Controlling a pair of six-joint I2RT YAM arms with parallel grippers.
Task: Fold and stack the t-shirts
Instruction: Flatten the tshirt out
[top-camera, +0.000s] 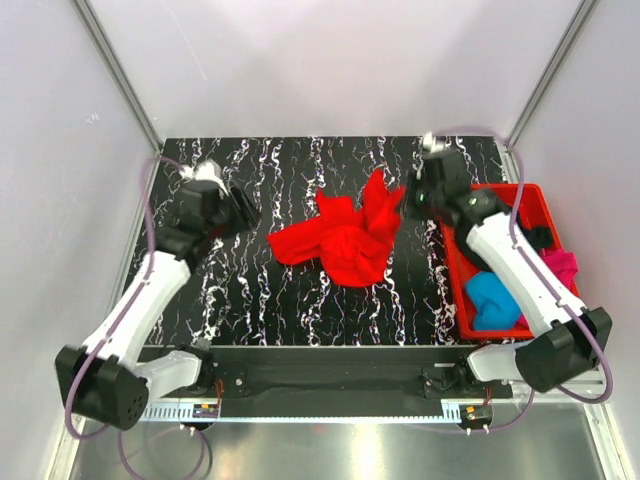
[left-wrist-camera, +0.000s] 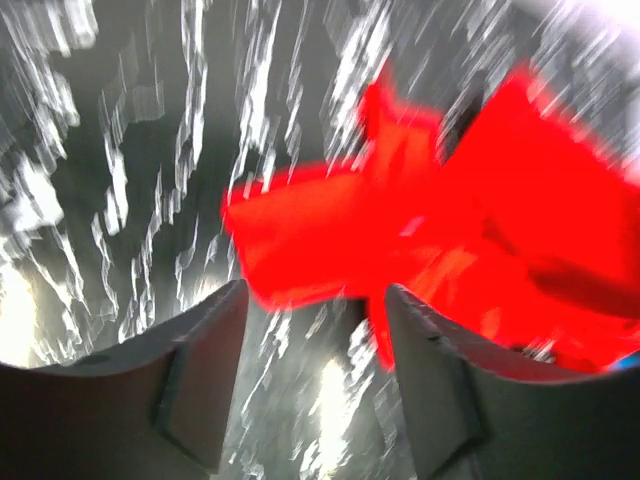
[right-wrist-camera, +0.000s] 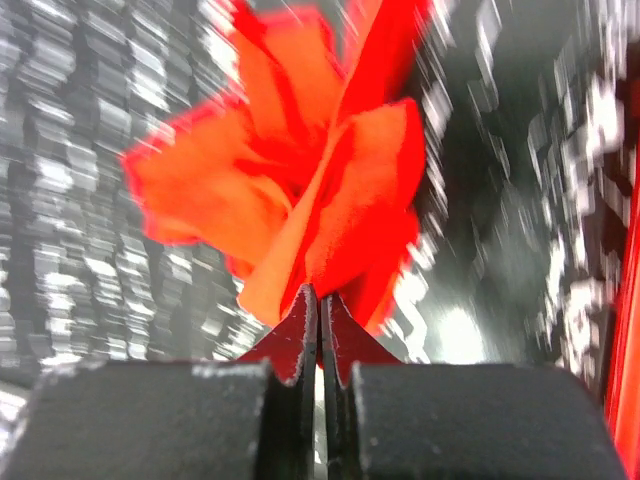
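bright, even overhead view; both wrist views motion-blurred, glare-streaked

left end effector (left-wrist-camera: 315, 295): jaws apart | right end effector (right-wrist-camera: 320, 300): jaws clamped

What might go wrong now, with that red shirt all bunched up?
The right gripper pinches only a thin bit of the red shirt; it may slip free. The left gripper is open and off the cloth, so a one-sided pull might just drag the heap toward the bin.
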